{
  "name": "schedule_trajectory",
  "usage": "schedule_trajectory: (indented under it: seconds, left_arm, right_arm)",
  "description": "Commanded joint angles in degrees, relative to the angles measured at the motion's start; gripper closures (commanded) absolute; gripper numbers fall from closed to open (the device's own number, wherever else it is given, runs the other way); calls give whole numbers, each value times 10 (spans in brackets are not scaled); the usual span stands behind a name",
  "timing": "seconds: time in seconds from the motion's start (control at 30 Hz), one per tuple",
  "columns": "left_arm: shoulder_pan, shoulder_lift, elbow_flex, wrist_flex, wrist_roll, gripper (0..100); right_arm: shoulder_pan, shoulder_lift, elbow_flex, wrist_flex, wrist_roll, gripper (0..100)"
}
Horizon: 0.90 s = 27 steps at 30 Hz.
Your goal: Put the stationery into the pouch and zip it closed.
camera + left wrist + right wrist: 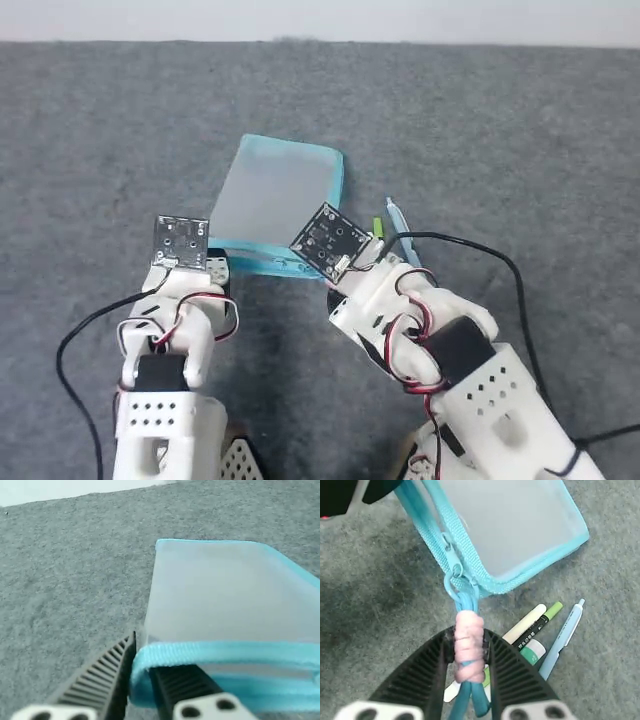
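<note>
Two grips share the work on the pouch [275, 200], which has its near edge held up off the grey table [500, 120] just ahead of both arms. The left gripper [140, 665] is clenched on the blue fabric edge at one end of the zip side. The right gripper [468, 635] is clamped on the pink-wrapped zip pull [468, 647], which hangs from the slider [454, 575] at the other end. The pouch looks light and floppy, so it would likely slide or buckle if pulled from one end alone. Pinning the stiffer trim while drawing on the pull seems the sound way to work the zip. The cord itself is soft and could slip through the fingers if the zip sticks. The pouch has frosted, see-through walls bordered in light blue tape, with a matching blue zip along its near edge. Whether the mouth stands open cannot be told. The pens [540, 630], one white, one dark with a green cap and one pale blue, lie together on the table just beside the pouch's corner, not yet inside it.
</note>
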Motion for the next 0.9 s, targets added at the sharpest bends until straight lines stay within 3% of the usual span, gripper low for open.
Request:
schedule_trajectory:
  seconds: [0.0, 0.43, 0.87]
  left_arm:
    - [-14, -11, -17, -20, 7, 990]
    - [-14, -11, -17, -22, 8, 990]
    - [-14, -11, -19, -23, 8, 990]
  right_arm:
    - [15, -20, 5, -5, 8, 992]
    - [15, 0, 7, -4, 6, 992]
    - [119, 116, -47, -3, 9, 992]
